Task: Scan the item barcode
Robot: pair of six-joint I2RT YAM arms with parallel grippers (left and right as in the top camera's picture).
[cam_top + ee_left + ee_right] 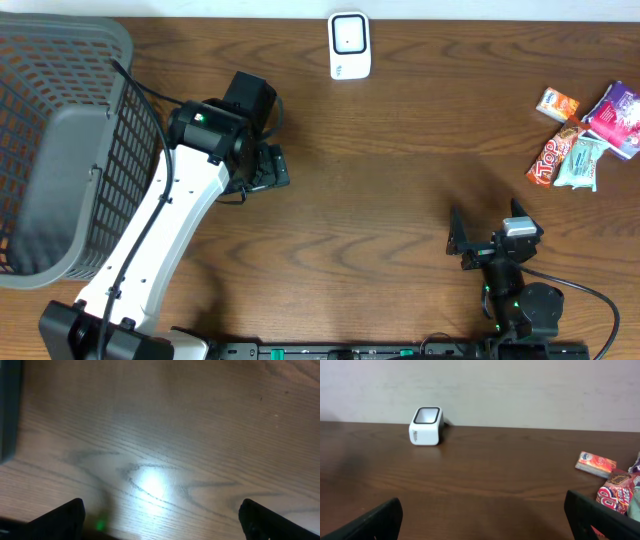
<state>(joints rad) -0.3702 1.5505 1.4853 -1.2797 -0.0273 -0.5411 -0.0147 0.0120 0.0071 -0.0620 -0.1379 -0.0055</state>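
The items, a small heap of glossy, crinkled snack packets [580, 150] in orange, purple, red and pale teal (their print too small to read), lie on the dark wood-grain table [400, 180]. They are ahead and to the right of the right pincer [487, 228], well apart from it, and its black fingers are spread wide with nothing between them. The boxy white scanner [349, 45] stands far ahead and to its left, while the left pincer [268, 168], likewise spread and empty, hangs over bare wood beside a grey plastic mesh basket [60, 150].
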